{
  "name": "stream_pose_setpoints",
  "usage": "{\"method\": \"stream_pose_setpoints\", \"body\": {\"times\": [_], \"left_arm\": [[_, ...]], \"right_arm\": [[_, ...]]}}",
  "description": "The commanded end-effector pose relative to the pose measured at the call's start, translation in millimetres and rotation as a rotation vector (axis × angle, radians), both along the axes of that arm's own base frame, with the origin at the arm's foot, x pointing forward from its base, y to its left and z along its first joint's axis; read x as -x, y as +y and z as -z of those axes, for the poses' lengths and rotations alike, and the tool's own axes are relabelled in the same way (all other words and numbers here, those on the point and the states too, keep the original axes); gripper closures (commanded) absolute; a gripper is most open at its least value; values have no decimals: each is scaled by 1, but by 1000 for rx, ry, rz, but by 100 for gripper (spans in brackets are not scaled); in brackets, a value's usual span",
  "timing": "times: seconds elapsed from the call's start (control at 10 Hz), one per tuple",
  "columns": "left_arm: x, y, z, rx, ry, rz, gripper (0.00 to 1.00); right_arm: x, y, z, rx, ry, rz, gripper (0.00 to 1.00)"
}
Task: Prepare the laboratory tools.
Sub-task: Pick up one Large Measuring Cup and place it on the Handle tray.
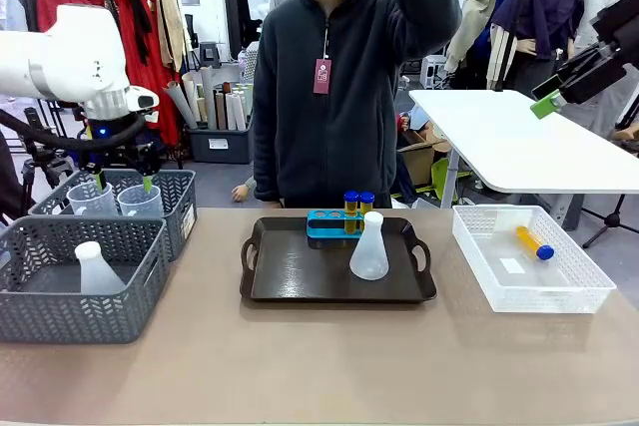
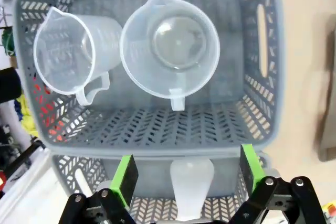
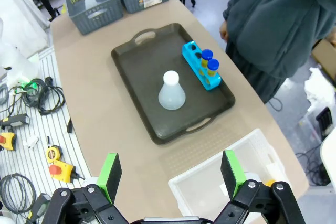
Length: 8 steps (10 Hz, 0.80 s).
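Two grey baskets sit touching at the table's [image 1: 300,376] left edge: the far basket [image 1: 185,197] holds two beakers [image 2: 63,51] [image 2: 170,43], the near basket [image 1: 60,316] a spare flask [image 1: 97,268]. Bare tabletop lies between the baskets and the tray [image 1: 300,281] at mid-table, between the tray and the bin [image 1: 589,296] at the right, and along the whole near edge. On the tray, the rack [image 1: 324,221] stands along the far rim with two tubes [image 1: 350,203] [image 1: 366,203] in its right-hand holes. The flask [image 1: 368,251] stands upright just in front of them. One more tube [image 1: 533,242] lies in the bin. A person [image 1: 339,97] stands close behind the tray. From the front, only the beakers' upper parts rise above the basket wall. The left wrist view looks straight down into them: they are side by side, handles toward the near basket. The right wrist view takes in the tray from high up and shows the flask apart from the rack. The left gripper [image 2: 186,158] hangs above the far basket with its jaws spread wide, gripping and touching nothing. The right gripper [image 3: 169,160] is raised well above the bin's end of the table, its jaws also spread wide and empty.
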<state>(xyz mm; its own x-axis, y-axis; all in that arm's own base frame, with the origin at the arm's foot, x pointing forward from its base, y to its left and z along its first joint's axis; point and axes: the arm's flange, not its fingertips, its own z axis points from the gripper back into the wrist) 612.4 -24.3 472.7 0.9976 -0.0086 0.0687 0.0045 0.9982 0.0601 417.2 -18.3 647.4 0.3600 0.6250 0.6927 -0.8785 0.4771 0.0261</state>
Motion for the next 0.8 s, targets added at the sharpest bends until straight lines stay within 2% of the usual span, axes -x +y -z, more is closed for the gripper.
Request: {"method": "stream_pose_setpoints", "body": {"times": [0.0, 0.1, 0.5, 0.7], "left_arm": [[-2, 12, 17, -3, -28, -19, 0], [-7, 19, 24, -1, -37, -3, 0], [-10, 24, 56, 3, 6, -53, 0], [-12, 26, 75, -7, -25, -47, 0]], "right_arm": [[-1, 1, -1, -17, -4, -6, 0], [-1, 1, -1, -17, -4, -6, 0], [-1, 1, -1, -17, -4, -6, 0], [-1, 1, -1, -17, -4, -6, 0]]}}
